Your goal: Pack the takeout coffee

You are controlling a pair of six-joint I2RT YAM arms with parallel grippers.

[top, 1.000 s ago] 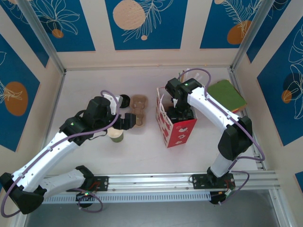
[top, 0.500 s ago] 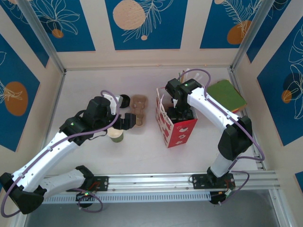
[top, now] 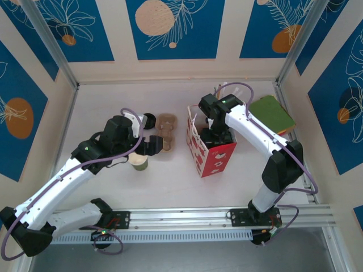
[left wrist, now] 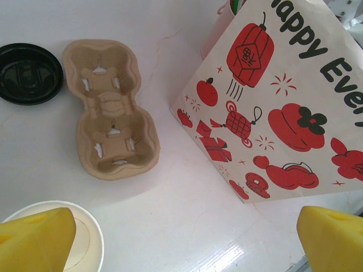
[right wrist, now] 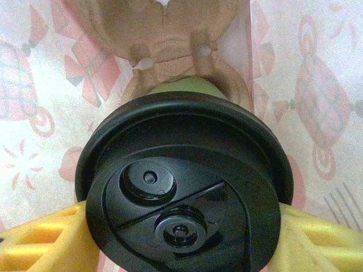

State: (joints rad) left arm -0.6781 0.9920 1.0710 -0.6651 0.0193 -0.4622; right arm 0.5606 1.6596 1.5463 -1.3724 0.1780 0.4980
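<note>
My right end effector (right wrist: 184,243) pinches the coffee (right wrist: 181,187) inside the bag (top: 218,158). I'd lower it straight into the tray (right wrist: 170,34) at 12 o'clock.

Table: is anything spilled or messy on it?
Nothing looks spilled. One odd thing: a cup stands open with no lid, while a black lid lies loose just left of the tray, apart from the cup. The bag stands upright.

On pale table (top: 170,181): loose black lid (left wrist: 28,73) just beside brown pulp cup carrier (left wrist: 110,110); lidless paper cup (top: 138,161) nearer; red-and-white bag (top: 212,158) upright at right; flat green pad (top: 272,113) by far right corner.
</note>
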